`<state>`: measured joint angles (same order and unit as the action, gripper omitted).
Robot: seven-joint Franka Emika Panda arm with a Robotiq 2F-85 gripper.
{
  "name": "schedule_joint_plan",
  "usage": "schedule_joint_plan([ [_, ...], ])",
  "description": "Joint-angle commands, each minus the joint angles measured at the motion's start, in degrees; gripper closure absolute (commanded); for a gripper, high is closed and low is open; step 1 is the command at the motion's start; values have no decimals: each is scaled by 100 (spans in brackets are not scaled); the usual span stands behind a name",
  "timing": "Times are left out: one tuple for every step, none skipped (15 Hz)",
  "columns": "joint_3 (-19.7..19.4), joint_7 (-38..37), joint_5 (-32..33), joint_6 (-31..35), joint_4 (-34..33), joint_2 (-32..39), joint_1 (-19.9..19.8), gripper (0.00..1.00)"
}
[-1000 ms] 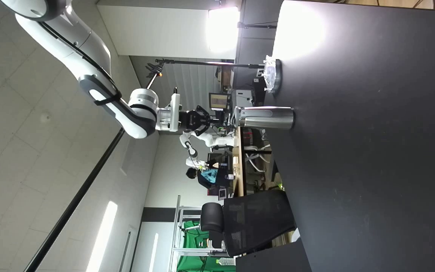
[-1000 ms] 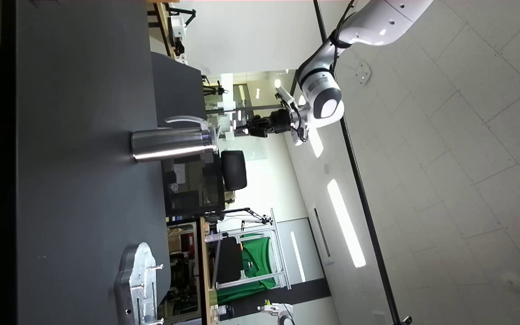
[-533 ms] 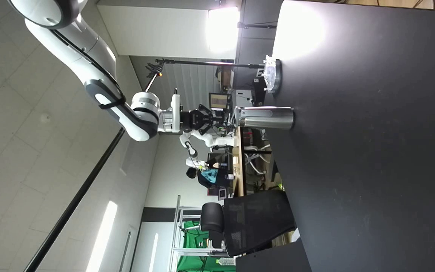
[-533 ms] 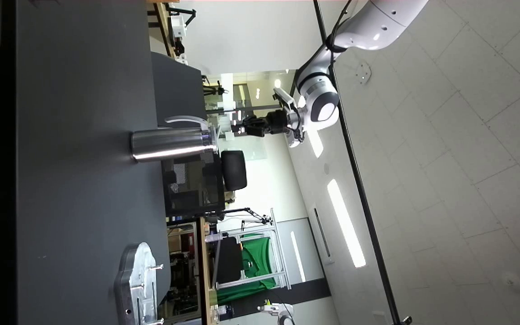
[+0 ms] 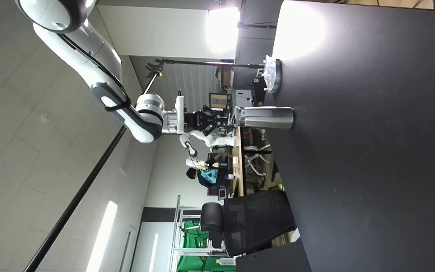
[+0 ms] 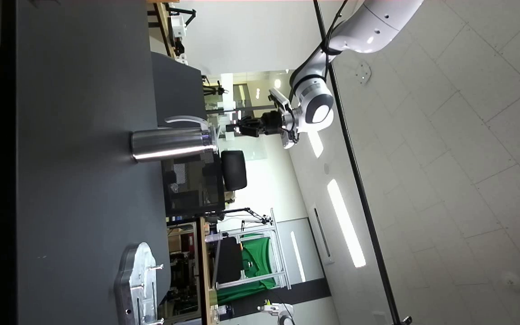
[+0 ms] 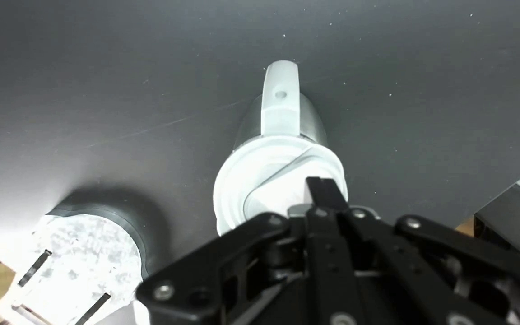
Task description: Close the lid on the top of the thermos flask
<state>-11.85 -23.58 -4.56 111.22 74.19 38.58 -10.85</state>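
Thermos flask (image 6: pixel 169 143) | upright on table (image 5: pixel 372 132) | just below claw (image 7: pixel 319 182), apart | claw narrow, tips together

I can read no text, label, brand, number or sign in any of my three views. Beyond the far edge of the desk (image 5: pixel 372 158), in an exterior view, a monitor (image 5: pixel 218 101) has its screen lit, but whatever is on it comes through too small for me to make out.

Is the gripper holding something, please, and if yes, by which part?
Nothing is held: the gripper is shut and empty, and an exterior view shows it apart from the flask.
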Motion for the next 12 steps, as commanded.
schedule_joint_plan([
  [31, -114, -58, -190, -323, 191, -49, 100],
  [33, -114, -62, -183, -322, 205, -50, 100],
  [34, -113, -66, -174, -320, 219, -52, 100],
  [34, -115, -69, -171, -323, 232, -53, 100],
  [34, -113, -66, -164, -325, 249, -52, 100],
  [33, -111, -61, -165, -330, 267, -48, 100],
  [31, -111, -52, -163, -334, 282, -42, 100],
  [31, -110, -49, -152, -341, 298, -39, 100],
  [30, -109, -41, -135, -350, 319, -34, 100],
  [28, -113, -29, -121, -356, 333, -26, 100],
  [17, -120, -1, -112, -358, 354, -10, 100],
  [11, -124, 18, -108, -358, 371, 3, 100],
])
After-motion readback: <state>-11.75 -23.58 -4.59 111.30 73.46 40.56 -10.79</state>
